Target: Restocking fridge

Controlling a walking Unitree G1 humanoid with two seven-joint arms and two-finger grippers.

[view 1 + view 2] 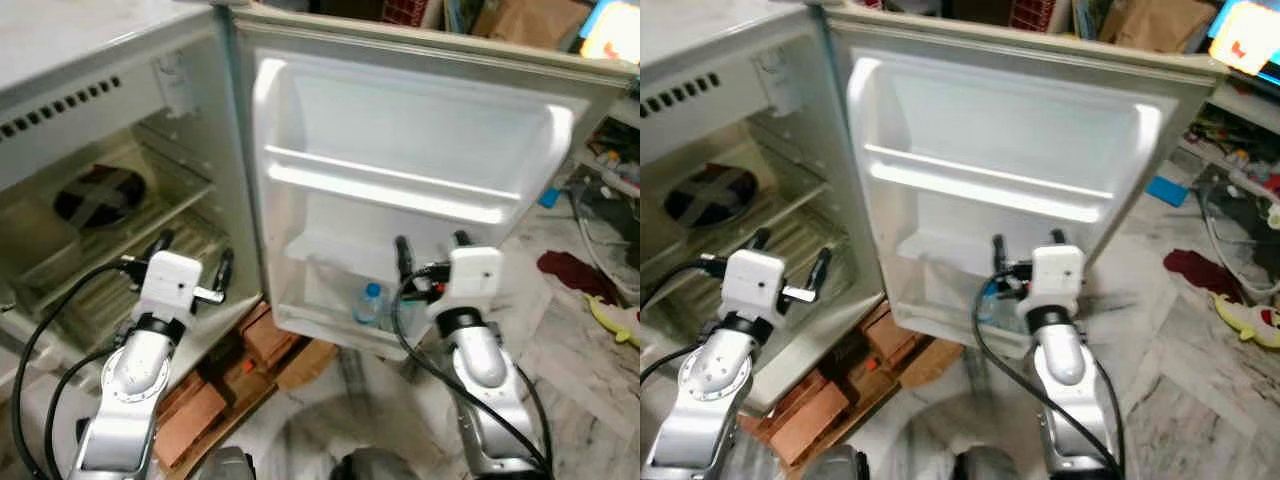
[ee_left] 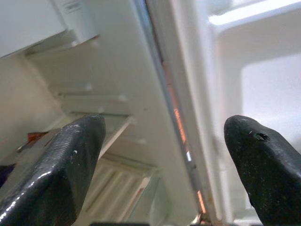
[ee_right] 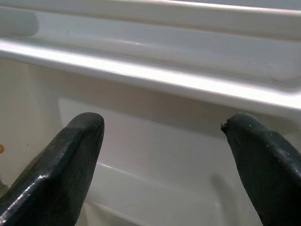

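1. Before the robot stands one fridge point(image 1: 120, 110), its cabinet on the left and its door point(image 1: 420, 150) swung wide open, the inner face turned toward the camera.
2. Across the door run two white shelves: an upper rail point(image 1: 400, 185) and a bottom bin point(image 1: 320, 300).
3. Down in the bin stand two bottles, one clear with a blue cap, one with a green cap, upright, long axis vertical, caps up.
4. Two grippers are raised: the left gripper point(image 1: 190, 258) before the cabinet's wire shelf point(image 1: 130, 225), fingers spread; the right gripper point(image 1: 432, 250) before the bin, just beside the bottles, fingers spread and holding nothing.
5. Right wrist view gives the rail point(image 3: 150, 75) close up; left wrist view gives the hinge edge point(image 2: 174, 108) between cabinet and door.
6. Under the fridge lie bricks point(image 1: 270, 345).
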